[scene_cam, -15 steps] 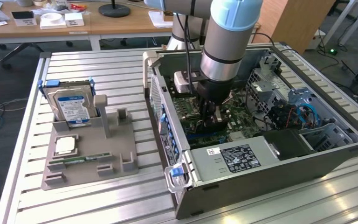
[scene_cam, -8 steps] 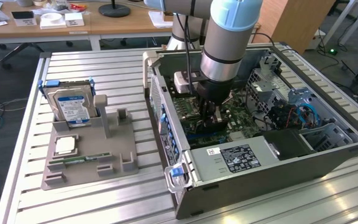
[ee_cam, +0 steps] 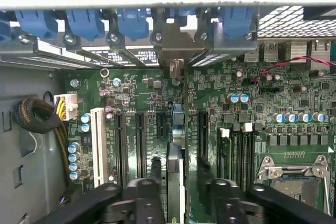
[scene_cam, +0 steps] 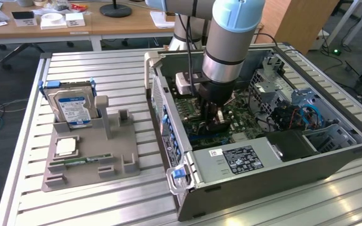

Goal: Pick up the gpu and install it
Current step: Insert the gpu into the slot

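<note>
Install step, late stage. The arm is reaching down inside the open PC case (scene_cam: 275, 141) on the bench (scene_cam: 93, 197), hand (ee_cam: 180, 182) hanging over the motherboard (ee_cam: 294, 108). The gpu (ee_cam: 176, 171) is standing edge-on between the fingers (ee_cam: 152, 174) in the slot row, its bracket (ee_cam: 176, 40) sitting at the rear wall. Fingers are looking slack either side of the card, gaps showing – released, I'd judge. Next move is calling for a check that the card's fully seated, w/o nudging it.
</note>
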Controlling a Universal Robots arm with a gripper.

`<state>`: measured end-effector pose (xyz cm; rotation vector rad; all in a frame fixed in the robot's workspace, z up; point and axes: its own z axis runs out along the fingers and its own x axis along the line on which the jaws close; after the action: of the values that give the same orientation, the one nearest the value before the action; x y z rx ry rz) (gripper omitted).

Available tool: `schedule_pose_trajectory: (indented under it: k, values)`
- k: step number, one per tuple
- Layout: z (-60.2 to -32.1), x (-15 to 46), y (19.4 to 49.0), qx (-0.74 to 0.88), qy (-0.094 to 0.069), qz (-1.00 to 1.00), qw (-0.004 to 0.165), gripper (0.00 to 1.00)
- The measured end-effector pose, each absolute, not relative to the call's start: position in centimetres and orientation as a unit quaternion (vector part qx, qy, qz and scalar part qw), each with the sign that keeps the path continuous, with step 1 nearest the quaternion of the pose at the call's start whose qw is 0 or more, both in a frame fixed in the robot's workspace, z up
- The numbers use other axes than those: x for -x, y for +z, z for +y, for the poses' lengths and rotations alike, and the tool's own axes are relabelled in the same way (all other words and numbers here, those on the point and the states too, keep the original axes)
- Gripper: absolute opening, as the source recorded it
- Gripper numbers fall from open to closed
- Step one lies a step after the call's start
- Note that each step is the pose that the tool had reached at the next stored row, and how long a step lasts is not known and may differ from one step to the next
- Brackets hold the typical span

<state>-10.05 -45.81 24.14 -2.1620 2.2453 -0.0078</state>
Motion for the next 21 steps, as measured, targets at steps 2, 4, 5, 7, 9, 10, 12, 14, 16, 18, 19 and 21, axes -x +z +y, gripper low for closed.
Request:
schedule_pose_trajectory:
  k: [2,4,5,7,9,10,12,14,16,18,19,21]
  values:
    - [-45.8,10.1,24.1,0.694,-0.002,0.72,0.012,0.45]
    - [-45.8,10.1,24.1,0.694,-0.003,0.72,0.012,0.57]
    - [-45.8,10.1,24.1,0.694,-0.002,0.72,0.012,0.57]
    - [-45.8,10.1,24.1,0.694,-0.002,0.72,0.012,0.57]
    - [-45.8,10.1,24.1,0.694,-0.002,0.72,0.012,0.57]
    - [-45.8,10.1,24.1,0.694,-0.003,0.72,0.012,0.57]
    - [-45.8,10.1,24.3,0.694,-0.003,0.72,0.012,0.57]
    - [-45.8,10.1,24.6,0.694,-0.003,0.72,0.012,0.57]
    - [-45.8,10.1,25.0,0.694,-0.003,0.72,0.012,0.57]
    - [-45.8,10.1,25.4,0.694,-0.003,0.72,0.012,0.57]
    - [-45.8,10.1,25.7,0.694,-0.003,0.72,0.012,0.57]
    - [-45.8,10.1,26.1,0.694,-0.002,0.72,0.012,0.57]
